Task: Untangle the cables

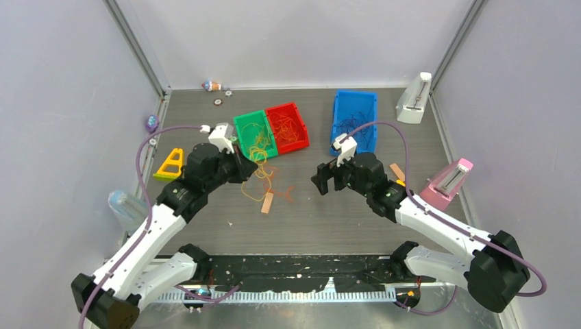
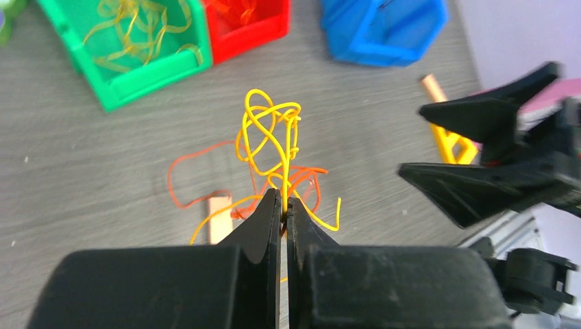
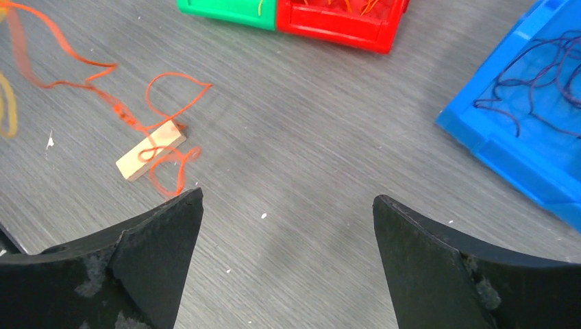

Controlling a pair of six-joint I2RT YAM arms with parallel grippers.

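Evidently the step in hand is pulling one cable free of another. The left gripper (image 2: 283,205) is clamped tight on the yellow cable (image 2: 283,161), whose knotted loops bunch up just beyond its fingertips, in the middle of the table on the near side of the green bin (image 2: 137,82). The orange cable (image 3: 120,110) sprawls in loose curls on the table below, draped over a small wooden block (image 3: 151,152); whether the two cables are snagged together cannot be told. The right gripper (image 3: 288,205) hangs to the right over bare table, jaws spread wide and holding nothing. Probably it must next reach left and pin the orange strand while the yellow one is drawn away.
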